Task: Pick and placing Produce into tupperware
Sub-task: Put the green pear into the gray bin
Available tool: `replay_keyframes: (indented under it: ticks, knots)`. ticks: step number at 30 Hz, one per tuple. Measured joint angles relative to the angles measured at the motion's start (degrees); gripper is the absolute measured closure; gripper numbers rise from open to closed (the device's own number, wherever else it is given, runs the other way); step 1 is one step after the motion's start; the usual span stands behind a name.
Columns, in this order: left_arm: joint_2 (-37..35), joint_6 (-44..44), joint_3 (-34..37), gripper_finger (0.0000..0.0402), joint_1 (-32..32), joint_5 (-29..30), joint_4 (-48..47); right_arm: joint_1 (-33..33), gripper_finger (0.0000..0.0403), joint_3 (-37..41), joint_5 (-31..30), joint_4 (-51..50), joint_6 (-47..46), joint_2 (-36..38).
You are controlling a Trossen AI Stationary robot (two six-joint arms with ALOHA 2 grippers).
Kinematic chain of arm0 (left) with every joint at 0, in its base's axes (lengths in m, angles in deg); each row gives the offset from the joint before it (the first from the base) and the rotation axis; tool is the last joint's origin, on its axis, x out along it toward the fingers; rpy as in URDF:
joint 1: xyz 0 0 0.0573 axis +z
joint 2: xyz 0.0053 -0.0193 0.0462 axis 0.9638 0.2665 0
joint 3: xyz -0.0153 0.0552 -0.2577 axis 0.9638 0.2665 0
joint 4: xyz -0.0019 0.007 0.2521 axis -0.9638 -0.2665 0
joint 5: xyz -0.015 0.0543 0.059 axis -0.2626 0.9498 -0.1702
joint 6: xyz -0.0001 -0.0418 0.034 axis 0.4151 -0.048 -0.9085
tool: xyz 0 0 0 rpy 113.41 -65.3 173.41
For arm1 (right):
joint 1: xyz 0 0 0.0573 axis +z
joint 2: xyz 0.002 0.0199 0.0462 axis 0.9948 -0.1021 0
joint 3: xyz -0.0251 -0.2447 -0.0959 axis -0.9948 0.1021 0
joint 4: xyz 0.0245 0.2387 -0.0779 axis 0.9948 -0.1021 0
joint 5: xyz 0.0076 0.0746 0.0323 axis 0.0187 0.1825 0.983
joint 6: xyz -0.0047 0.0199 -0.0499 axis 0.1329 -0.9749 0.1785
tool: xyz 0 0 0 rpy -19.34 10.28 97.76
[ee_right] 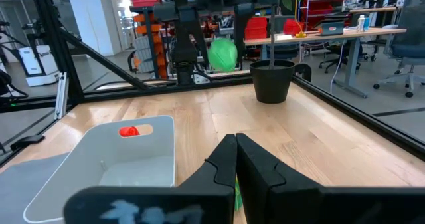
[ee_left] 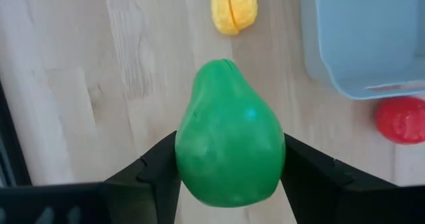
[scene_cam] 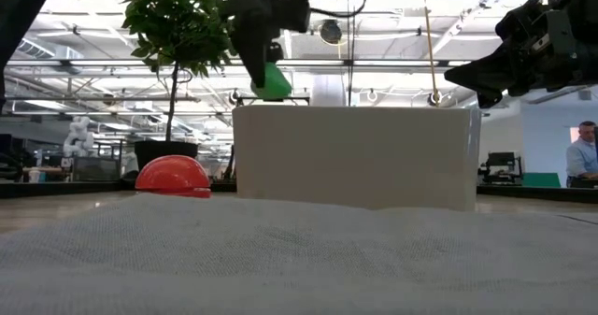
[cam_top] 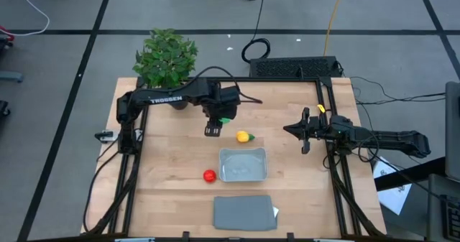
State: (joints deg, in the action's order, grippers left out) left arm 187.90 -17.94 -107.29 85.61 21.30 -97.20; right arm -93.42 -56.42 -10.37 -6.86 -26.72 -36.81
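Note:
My left gripper (ee_left: pixel 229 174) hangs above the table between the potted plant and the tub, shut on the green fruit (ee_left: pixel 229 144), which also shows in the high view (cam_top: pixel 226 119) and in the low view (scene_cam: pixel 274 81). The yellow fruit with a green tip (cam_top: pixel 244 136) lies on the wood just beyond the tub's far edge. The red ball (cam_top: pixel 209 175) rests left of the tub. The opaque bluish tub (cam_top: pixel 243 164) stands mid-table with nothing in it. My right gripper (ee_right: pixel 236 159) waits shut at the table's right side (cam_top: pixel 303 131). My left gripper pinches the green fruit between its two fingers (ee_left: pixel 156 171), across the wide belly (ee_left: pixel 265 157). The fingers come from above, pointing down. The fruit is lifted clear of the table, higher than the tub's rim, with its narrow end (ee_left: pixel 222 68) pointing away from the gripper.
A flat grey cloth (cam_top: pixel 244 212) lies near the table's near edge, in front of the tub. The leafy potted plant (cam_top: pixel 167 59) stands at the far left corner. Dark frame rails run along the left and right sides. Bare wood lies left of the red ball.

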Motion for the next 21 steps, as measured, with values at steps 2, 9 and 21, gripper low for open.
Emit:
replay_keyframes:
  ticks: [2,9,21]
  knots:
    - [0.0,0.5,-1.0,0.0193,-0.2,0.0,-0.2,0.0,0.0403,0.0,0.0,0.0,0.0,0.0]
    - [0.0,2.0,-2.8,0.0193,-1.6,0.0,0.3,0.0,0.0403,0.0,0.0,0.0,0.0,0.0]
    - [0.0,4.6,-2.5,0.0192,-6.7,-1.7,6.0,0.0,0.0403,0.0,0.0,0.0,0.0,0.0]
